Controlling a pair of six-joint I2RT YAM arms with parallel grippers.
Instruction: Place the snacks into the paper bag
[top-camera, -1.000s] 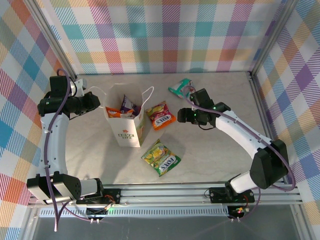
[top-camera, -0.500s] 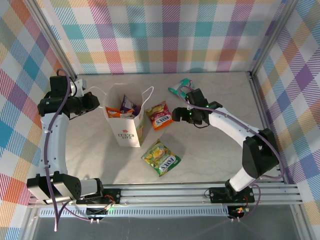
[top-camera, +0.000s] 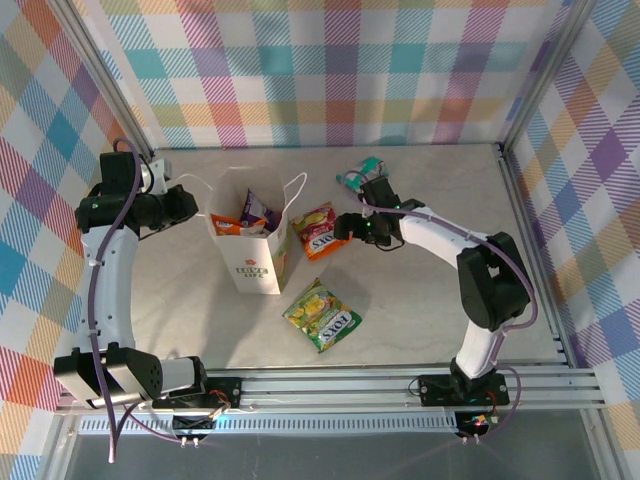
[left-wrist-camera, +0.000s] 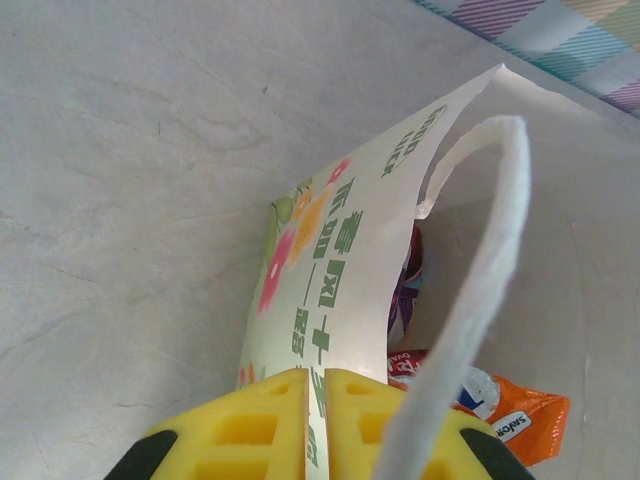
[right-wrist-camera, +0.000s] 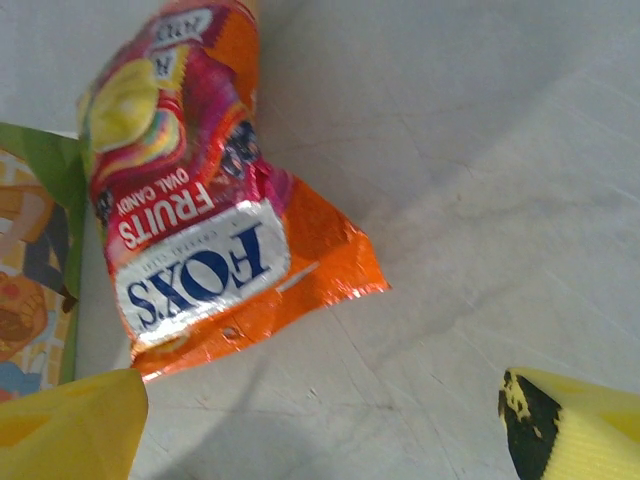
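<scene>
1. Right gripper (top-camera: 345, 228) has slid left since a second ago. Its jaws are spread wide, just beside the orange packet (top-camera: 322, 231) mid-table.
2. Left gripper (top-camera: 196, 207) stays nearly shut beside the paper bag (top-camera: 254, 264), toward the table's left edge.

Pastel plaid walls (top-camera: 330, 70), grey marbled tabletop (top-camera: 430, 300)

The top view is bright and even, lit from above; the table (top-camera: 420, 300) carries only short, soft shadows beside the bag (top-camera: 255, 265). In the wrist views the near cord (left-wrist-camera: 480, 280), the left fingers (left-wrist-camera: 265, 425) and the right fingers (right-wrist-camera: 70, 430) are blurred. The orange packet (right-wrist-camera: 200, 220) shows small glare on its foil.
</scene>
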